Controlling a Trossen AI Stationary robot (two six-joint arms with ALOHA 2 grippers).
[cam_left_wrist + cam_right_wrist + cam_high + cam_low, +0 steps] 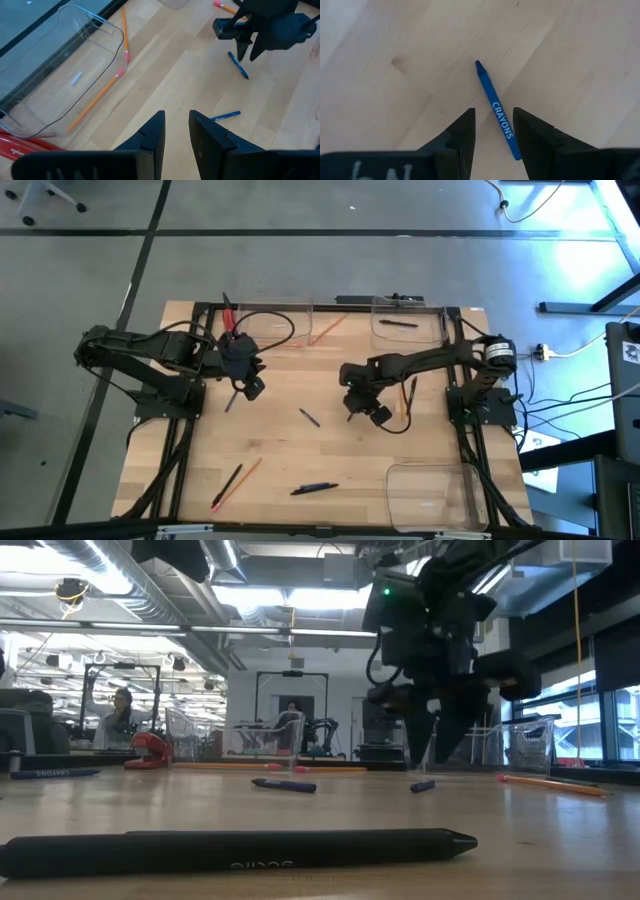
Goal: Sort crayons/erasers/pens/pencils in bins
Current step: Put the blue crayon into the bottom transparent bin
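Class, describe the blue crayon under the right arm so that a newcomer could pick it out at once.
Start at the wooden table and find the right gripper near its middle. Directly below its open fingers lies a short blue crayon flat on the bare wood. Unlike the plain pens and pencils elsewhere on the table, it has CRAYONS printed along its side.

You see a pale matt wood table (330, 450), glossy clear plastic bins (430, 492), and a paper-wrapped blue crayon (496, 112).

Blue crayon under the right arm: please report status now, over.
Right gripper open, empty, above the blue crayon, which lies flat on the table between the fingers. Left gripper open, empty, waiting near the far bin. Nothing in the way.
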